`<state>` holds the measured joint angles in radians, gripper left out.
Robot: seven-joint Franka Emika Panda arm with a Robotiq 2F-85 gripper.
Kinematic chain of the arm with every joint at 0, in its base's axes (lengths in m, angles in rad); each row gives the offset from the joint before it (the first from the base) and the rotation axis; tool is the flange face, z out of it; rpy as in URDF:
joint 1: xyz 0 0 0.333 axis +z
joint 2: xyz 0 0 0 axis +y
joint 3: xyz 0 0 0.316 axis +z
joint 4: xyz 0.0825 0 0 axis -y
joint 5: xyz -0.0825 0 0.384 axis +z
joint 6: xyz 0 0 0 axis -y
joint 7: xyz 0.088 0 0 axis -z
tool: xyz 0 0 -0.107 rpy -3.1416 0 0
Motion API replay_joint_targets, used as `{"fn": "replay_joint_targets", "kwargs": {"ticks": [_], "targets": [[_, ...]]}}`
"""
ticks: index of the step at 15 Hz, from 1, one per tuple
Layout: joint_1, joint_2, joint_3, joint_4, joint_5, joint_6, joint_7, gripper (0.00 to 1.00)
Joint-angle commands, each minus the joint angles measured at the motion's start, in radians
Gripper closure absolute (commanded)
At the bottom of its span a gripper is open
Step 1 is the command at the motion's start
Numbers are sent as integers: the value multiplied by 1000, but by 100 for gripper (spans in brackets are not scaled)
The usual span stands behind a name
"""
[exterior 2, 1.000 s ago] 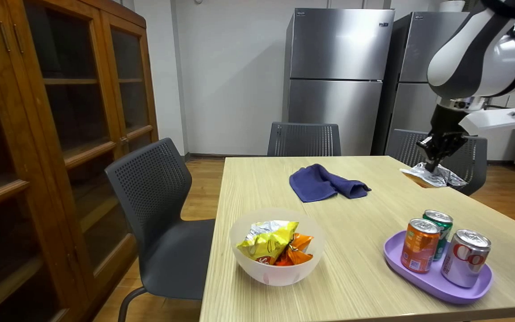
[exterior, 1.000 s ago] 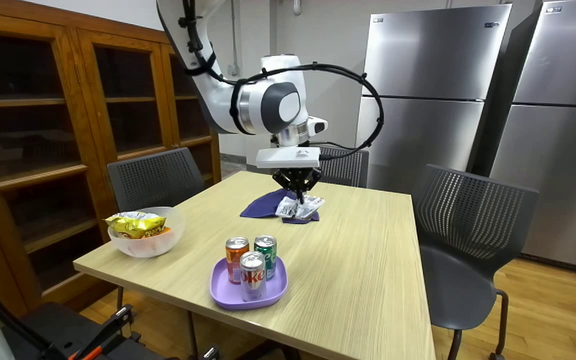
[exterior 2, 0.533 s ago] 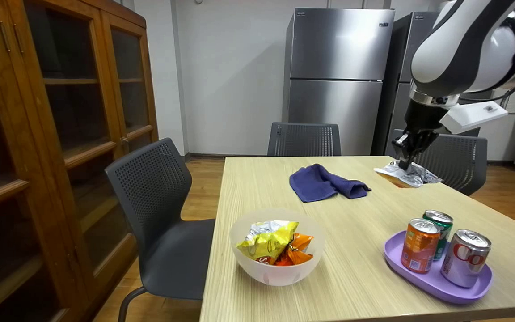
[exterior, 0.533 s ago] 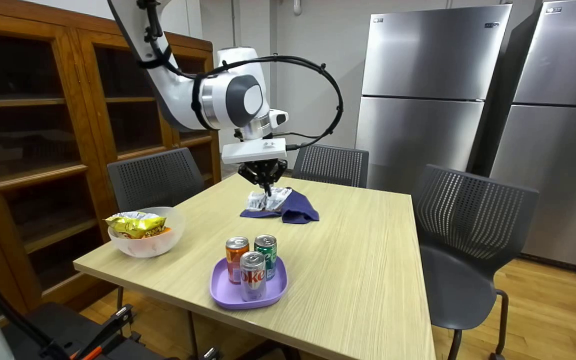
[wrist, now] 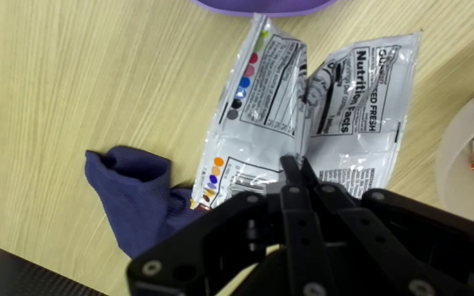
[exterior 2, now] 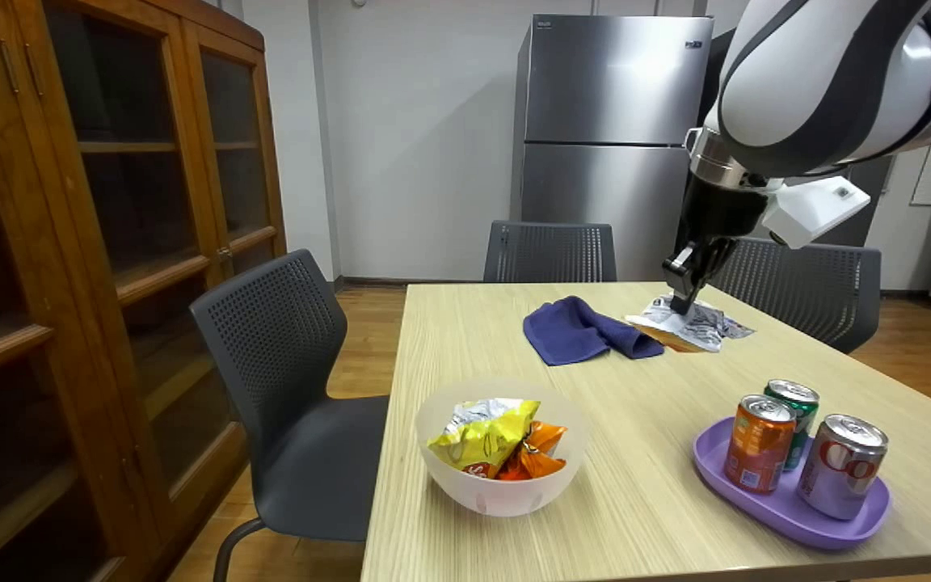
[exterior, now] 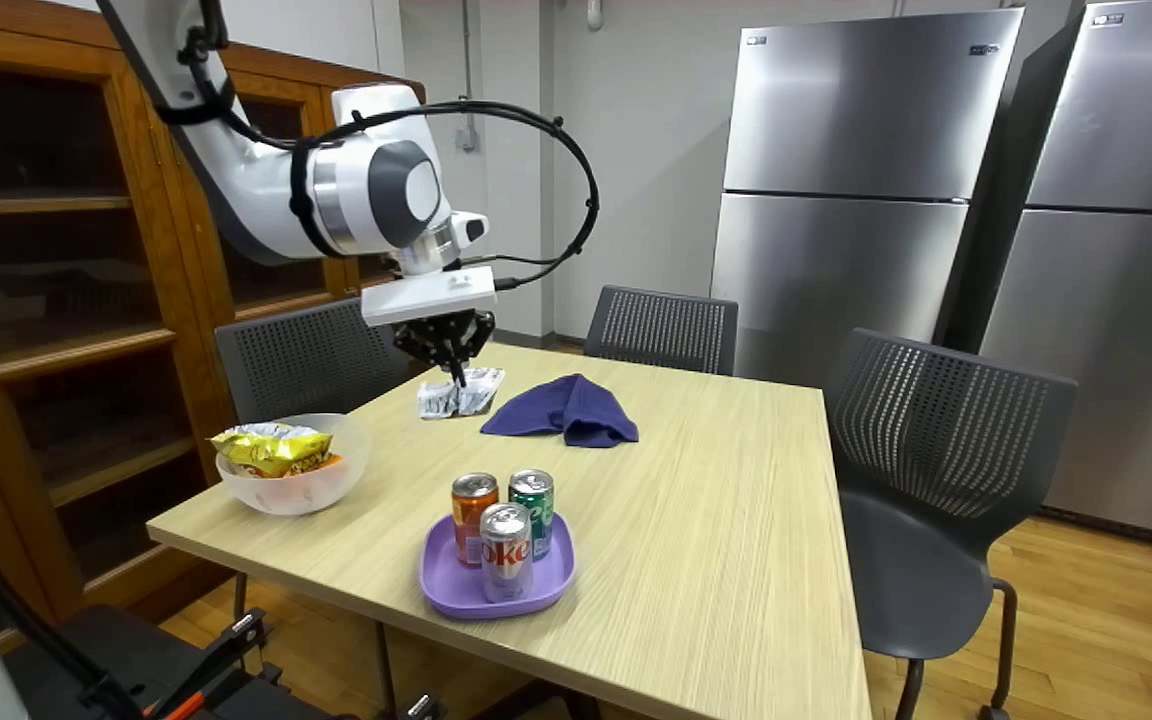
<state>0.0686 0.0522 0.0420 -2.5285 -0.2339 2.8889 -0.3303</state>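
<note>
We find the gripper (wrist: 297, 161) pinching the bag (wrist: 313, 119) by a fold; the bag hangs near the bowl (exterior 2: 506, 497), not touching it. We judge that firm pressure and slow, level travel would best keep the slick fold from slipping.

Around a pale wood-grain table (exterior: 706, 520), dark grey chairs (exterior 2: 275, 331) with perforated backs stand on a wooden floor (exterior: 1106, 610). To my left rises a brown, glass-doored cabinet (exterior 2: 77, 283); beyond, two stainless-steel refrigerators (exterior: 846, 260) shine before a whitish wall (exterior 2: 425, 162).
</note>
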Motion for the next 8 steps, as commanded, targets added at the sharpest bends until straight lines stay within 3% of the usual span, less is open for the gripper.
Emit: {"fn": "replay_joint_targets", "kwargs": {"ticks": [1,8], "targets": [[33,-80,41,-77,-33,22,29,100],[114,-122,122,-140,-6,42,8,100]]}}
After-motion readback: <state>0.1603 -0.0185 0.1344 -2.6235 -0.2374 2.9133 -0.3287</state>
